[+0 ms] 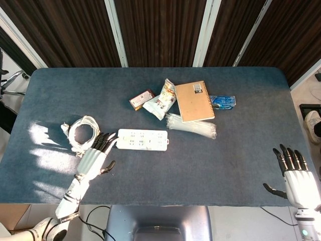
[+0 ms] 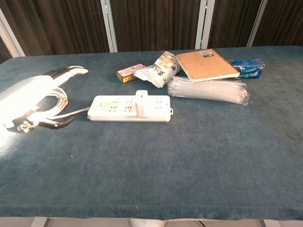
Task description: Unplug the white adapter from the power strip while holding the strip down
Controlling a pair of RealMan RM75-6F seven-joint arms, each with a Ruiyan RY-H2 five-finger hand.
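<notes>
The white power strip (image 1: 142, 139) (image 2: 130, 108) lies flat near the middle of the blue table. A white adapter (image 2: 141, 103) stands plugged into its middle; in the head view the adapter is hard to make out. The strip's coiled white cord (image 1: 83, 133) (image 2: 41, 109) lies to its left. My left hand (image 1: 96, 156) (image 2: 29, 92) hovers open, fingers extended toward the strip's left end, over the cord. My right hand (image 1: 295, 173) is open at the table's near right edge, far from the strip and seen only in the head view.
Behind the strip lie a bundle of clear straws (image 1: 191, 125), a brown spiral notebook (image 1: 194, 101), a snack bag (image 1: 162, 100), a small red box (image 1: 141, 99) and a blue packet (image 1: 222, 102). Dark slatted walls back the table.
</notes>
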